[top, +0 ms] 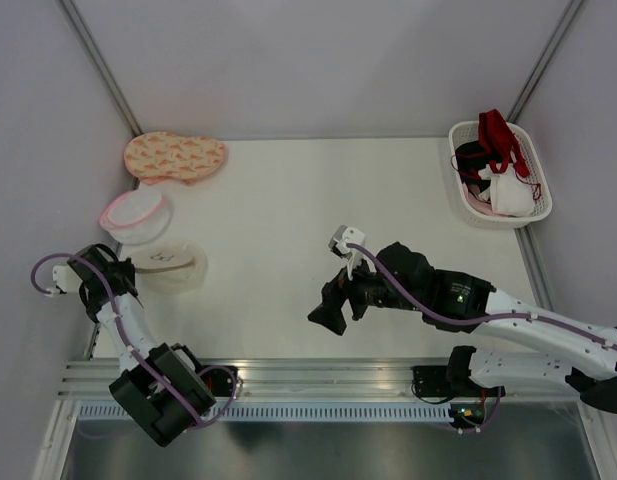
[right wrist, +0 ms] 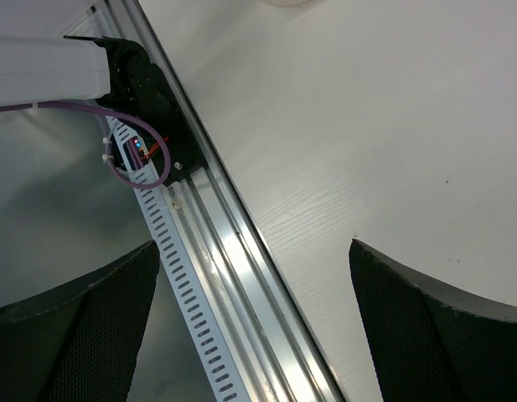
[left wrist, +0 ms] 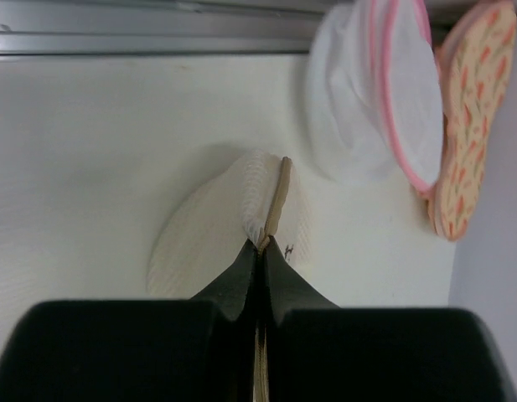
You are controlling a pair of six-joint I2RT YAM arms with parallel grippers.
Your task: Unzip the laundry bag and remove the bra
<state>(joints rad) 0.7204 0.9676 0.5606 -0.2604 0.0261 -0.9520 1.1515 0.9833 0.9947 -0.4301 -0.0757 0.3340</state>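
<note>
The laundry bag is a cream-white mesh dome lying at the table's left side. In the left wrist view the laundry bag shows its thin brown zip rim running up from my fingers. My left gripper is shut on that rim at the bag's left edge, and what the bag holds is hidden. From above, the left gripper sits at the bag's left edge. A bra with whitish cups and red straps lies in the basket at far right. My right gripper hangs open over the near middle; in its own view the right gripper holds nothing.
A pink-rimmed white round bag and a flat orange patterned pouch lie just beyond the laundry bag. A white basket with dark and pink garments stands at the back right. A metal rail runs along the near edge.
</note>
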